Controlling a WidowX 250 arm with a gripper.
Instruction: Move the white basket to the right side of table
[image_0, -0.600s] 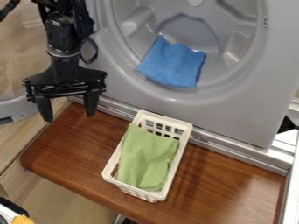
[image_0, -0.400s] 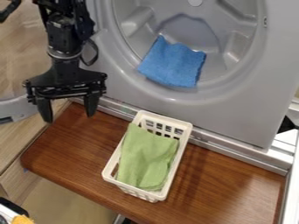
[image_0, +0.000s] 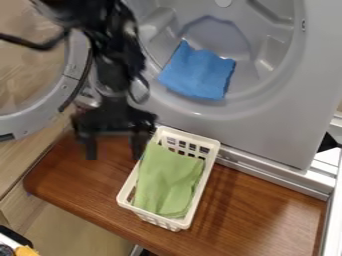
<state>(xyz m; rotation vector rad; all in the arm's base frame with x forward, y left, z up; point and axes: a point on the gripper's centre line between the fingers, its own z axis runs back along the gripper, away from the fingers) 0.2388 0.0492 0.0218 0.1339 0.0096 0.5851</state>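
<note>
"What's just changed?"

"The claw (image_0: 114, 156) has swung down and across, from the upper left of the view to a spot close by the white basket (image_0: 203, 181). The basket itself hasn't shifted."

"So what does that mean for the job?"

"I'd call it the approach, with the actual moving not begun. The basket is around the middle of the worktop (image_0: 80, 172), so the whole trip to the right-hand side remains."

"And the claw, is it gripping anything?"

"No, it's empty. Its two fingers hang wide apart, tips pointing down."

"Where's the basket from there?"

"To the right of the claw and a little further down the view, set at a slant, with its far end nearly level with the fingers. The right-hand finger looks just beside the long left rim. I can't tell how high it hangs above the worktop."

"Anything in the basket?"

"A green cloth (image_0: 167, 181), draped over most of the inside and against that left rim. My guess is the claw should take bare rim at the far end, or it could pinch the cloth and leave the basket behind."
</note>
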